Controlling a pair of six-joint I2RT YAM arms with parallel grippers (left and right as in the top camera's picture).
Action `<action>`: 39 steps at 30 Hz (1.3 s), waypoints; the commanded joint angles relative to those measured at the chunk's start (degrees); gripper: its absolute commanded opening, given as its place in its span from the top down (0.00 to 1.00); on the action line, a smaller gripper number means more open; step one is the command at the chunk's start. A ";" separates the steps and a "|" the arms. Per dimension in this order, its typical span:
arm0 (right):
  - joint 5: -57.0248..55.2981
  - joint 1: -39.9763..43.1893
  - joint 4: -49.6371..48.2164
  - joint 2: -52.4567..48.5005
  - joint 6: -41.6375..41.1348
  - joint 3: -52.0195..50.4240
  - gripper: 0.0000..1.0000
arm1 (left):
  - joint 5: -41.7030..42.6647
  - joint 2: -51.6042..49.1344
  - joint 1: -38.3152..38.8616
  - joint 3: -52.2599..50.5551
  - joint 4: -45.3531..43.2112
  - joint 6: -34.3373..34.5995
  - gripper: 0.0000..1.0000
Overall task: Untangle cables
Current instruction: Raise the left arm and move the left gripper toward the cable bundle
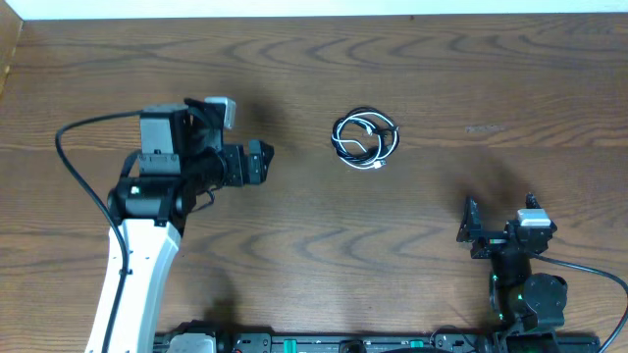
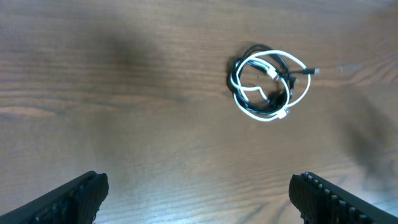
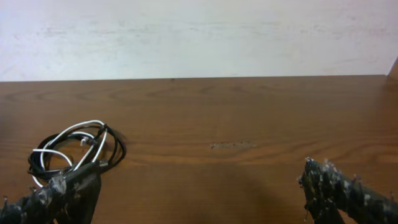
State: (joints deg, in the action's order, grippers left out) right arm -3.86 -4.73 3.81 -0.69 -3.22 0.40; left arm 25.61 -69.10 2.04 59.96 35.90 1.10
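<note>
The black and white cables (image 1: 365, 139) are lying looped together on the table (image 1: 294, 59). The left gripper (image 1: 260, 162) is pointing at them wide open, probably getting ready to grab. The right gripper (image 1: 470, 229) is waiting wide open farther off.

No readable text, labels, brands, numbers or signs show in any view.

From far above, my overhead view looks straight down on the whole table (image 1: 442, 59). The left wrist view looks down from near, the cables (image 2: 270, 84) ahead-right of the left gripper (image 2: 198, 186); the right wrist view is low, facing the wall (image 3: 199, 31), sharing these cables ahead-left of the right gripper (image 3: 199, 193).
</note>
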 commanded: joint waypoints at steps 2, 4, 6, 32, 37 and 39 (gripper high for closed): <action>-0.09 -0.24 0.20 0.31 0.09 -0.09 0.01 | 0.28 -2.69 0.17 5.35 1.20 0.50 0.02; -0.09 -0.24 0.20 0.31 0.09 -0.09 0.01 | 0.09 -3.61 0.17 5.99 1.36 0.55 0.02; -0.09 -0.24 0.20 0.31 0.09 -0.09 0.01 | -2.38 -4.28 0.17 6.14 1.36 2.08 0.02; -0.09 -0.24 0.20 0.31 0.09 -0.09 0.01 | -20.52 -13.68 5.66 7.96 1.77 5.84 0.00; -0.09 -0.24 0.20 0.31 0.09 -0.09 0.01 | -20.31 -16.92 5.66 7.93 1.86 6.32 0.02; -0.09 -0.24 0.20 0.31 0.09 -0.09 0.01 | -20.28 -17.05 5.73 7.93 1.86 6.34 0.02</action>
State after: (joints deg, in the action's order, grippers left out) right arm -3.86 -4.73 3.81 -0.69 -3.22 0.40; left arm 6.04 -85.21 7.62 66.48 37.54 6.63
